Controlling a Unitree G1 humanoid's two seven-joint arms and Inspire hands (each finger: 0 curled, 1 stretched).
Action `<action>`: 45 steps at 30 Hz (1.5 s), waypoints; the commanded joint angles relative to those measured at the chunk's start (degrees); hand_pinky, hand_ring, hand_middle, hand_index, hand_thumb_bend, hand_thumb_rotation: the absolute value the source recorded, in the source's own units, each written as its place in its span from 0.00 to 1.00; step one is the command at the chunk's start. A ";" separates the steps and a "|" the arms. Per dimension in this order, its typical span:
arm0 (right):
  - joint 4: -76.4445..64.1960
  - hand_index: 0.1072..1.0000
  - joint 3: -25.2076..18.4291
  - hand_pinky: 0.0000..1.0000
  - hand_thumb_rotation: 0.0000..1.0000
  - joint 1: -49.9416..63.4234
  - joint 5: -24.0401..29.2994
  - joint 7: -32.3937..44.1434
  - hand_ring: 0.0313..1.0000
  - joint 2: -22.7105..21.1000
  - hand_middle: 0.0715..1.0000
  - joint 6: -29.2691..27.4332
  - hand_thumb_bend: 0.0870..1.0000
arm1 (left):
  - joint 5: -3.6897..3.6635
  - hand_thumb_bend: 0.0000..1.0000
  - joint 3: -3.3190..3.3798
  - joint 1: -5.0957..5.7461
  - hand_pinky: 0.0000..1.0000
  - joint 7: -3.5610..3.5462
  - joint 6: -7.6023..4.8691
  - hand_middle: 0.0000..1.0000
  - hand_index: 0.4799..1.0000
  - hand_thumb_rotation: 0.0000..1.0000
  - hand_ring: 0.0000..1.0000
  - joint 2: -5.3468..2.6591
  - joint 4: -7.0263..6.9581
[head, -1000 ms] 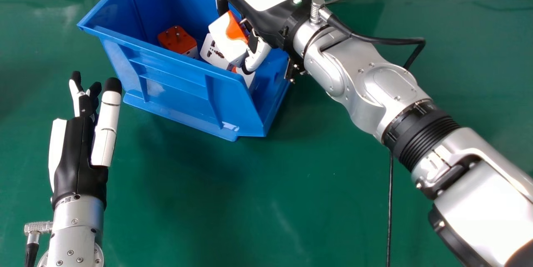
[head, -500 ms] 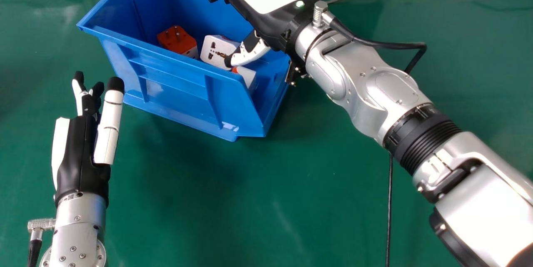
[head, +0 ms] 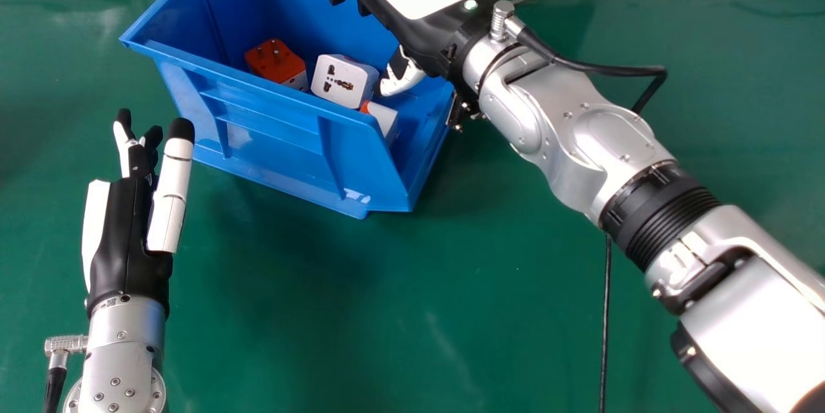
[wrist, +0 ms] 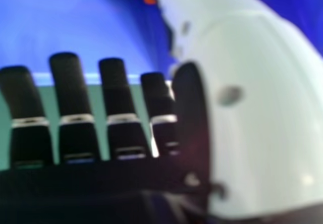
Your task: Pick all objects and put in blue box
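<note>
So the orange adapter (head: 275,63), white adapter (head: 343,82) and orange-and-white adapter (head: 383,118) sit in the blue box (head: 271,133). Looks basically done imo; right hand (head: 422,36) just needs out, it's spread, nothing pinched. Head view gets the sockets; right hand view, straight fingers (wrist: 73,88) up close. Left hand (head: 129,226) idles, head view's left.

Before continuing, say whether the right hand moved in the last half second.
Yes: in head view, the right hand shifted slightly right, against the blue box.
</note>
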 commanded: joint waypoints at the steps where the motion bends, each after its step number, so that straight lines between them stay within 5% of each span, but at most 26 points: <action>1: -3.28 0.68 -1.65 0.42 0.06 0.51 0.94 -0.95 0.55 -1.51 0.65 0.28 0.37 | 0.27 0.59 -0.19 -0.52 0.98 0.22 -0.69 0.98 0.98 1.00 1.00 0.32 -1.08; 16: -44.24 0.68 -18.24 0.52 0.01 34.64 10.77 -2.61 0.66 -8.97 0.71 1.24 0.31 | 0.35 0.59 -0.06 -1.73 0.98 0.43 -1.18 0.98 0.98 1.00 0.99 0.62 0.86; 25: -57.84 0.68 -23.19 0.55 0.02 49.50 8.07 -1.09 0.67 -10.70 0.71 6.67 0.27 | 1.23 0.58 0.06 -2.36 0.98 0.47 -2.31 0.98 0.97 1.00 0.99 1.57 2.37; 28: -59.96 0.68 -24.87 0.54 0.02 52.88 9.36 -0.18 0.67 -10.99 0.70 7.05 0.27 | 0.90 0.58 0.14 -2.72 0.98 0.36 -2.48 0.98 0.97 1.00 0.99 1.58 3.02; 45: -57.19 0.77 -32.04 0.64 0.23 66.22 30.33 -2.91 0.76 3.21 0.79 5.02 0.28 | -0.31 0.59 0.82 -2.96 0.98 -0.25 -4.05 0.97 0.96 1.00 0.99 2.18 5.06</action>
